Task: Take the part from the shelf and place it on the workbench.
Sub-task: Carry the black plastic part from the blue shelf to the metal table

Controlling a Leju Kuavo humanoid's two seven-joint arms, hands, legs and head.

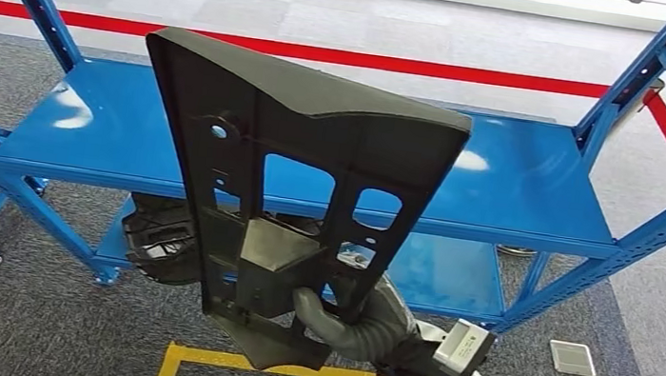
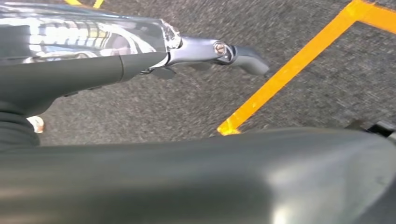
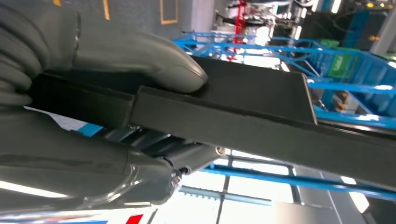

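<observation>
A large black plastic part (image 1: 296,184) with cut-out openings stands upright in front of the blue shelf (image 1: 521,182), lifted off it. My right hand (image 1: 333,313) grips the part at its lower end from below. In the right wrist view the thick grey thumb (image 3: 140,60) presses on the part's flat black edge (image 3: 243,107). My left hand (image 2: 140,60) hangs over the grey carpet with its fingers (image 2: 224,51) stretched out and nothing in them.
A second black part (image 1: 160,239) lies on the shelf's lower level. Blue uprights (image 1: 646,68) frame the shelf on both sides. A yellow floor marking (image 1: 193,358) lies below me, a red line (image 1: 515,79) behind the shelf, and two floor sockets (image 1: 576,362) at right.
</observation>
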